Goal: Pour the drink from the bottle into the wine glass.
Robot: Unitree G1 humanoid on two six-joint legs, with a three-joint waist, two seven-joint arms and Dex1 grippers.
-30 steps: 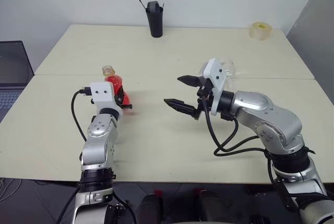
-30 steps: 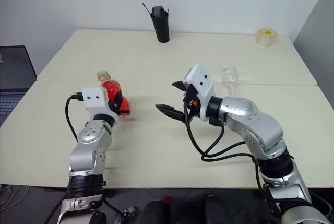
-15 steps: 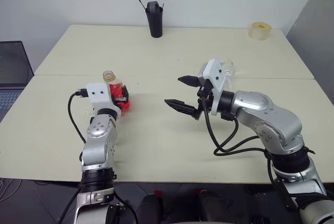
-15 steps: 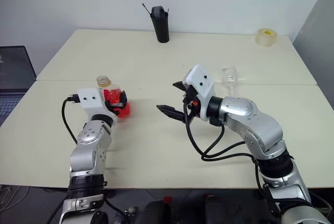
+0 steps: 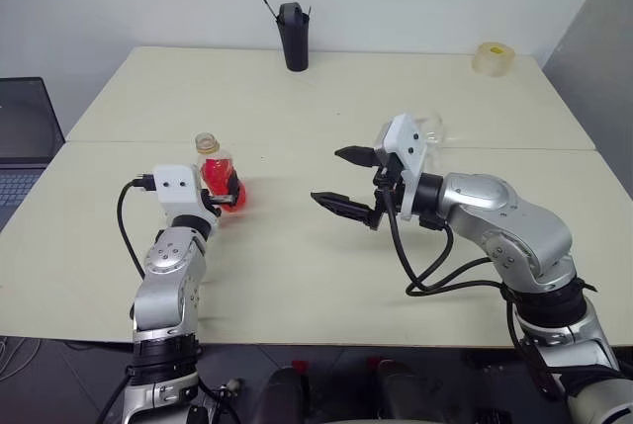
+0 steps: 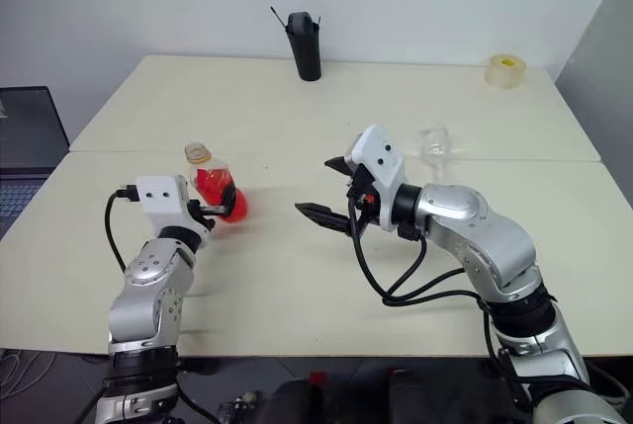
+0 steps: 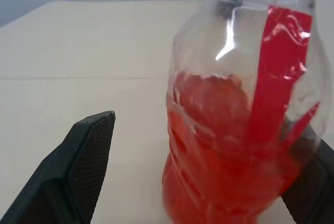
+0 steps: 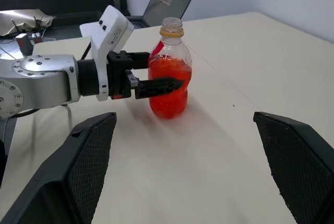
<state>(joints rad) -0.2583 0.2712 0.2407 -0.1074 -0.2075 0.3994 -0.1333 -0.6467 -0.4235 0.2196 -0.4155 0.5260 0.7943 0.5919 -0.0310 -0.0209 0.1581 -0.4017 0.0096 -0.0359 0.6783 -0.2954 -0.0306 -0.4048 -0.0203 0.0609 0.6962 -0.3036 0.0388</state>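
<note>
Pale tabletop point(image 5: 297, 98), small clear red-filled plastic bottle point(image 5: 220, 179) upright between my wide-open left claw point(image 5: 226, 193), nearer than the empty, spread right claw point(image 5: 343, 179).

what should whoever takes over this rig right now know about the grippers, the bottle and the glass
Left gripper: open, its fingers on either side of the bottle, not clamped on it.
Right gripper: open and empty, held above the table's middle, pointing toward the bottle.
Bottle: upright on the table on the robot's left, cap off, the red drink filling its lower part.
Wine glass: upright on the table beyond the right arm, and it looks empty.
Done: nothing poured yet.
Left: grip the bottle, carry it to the glass, tip it and pour.
</note>
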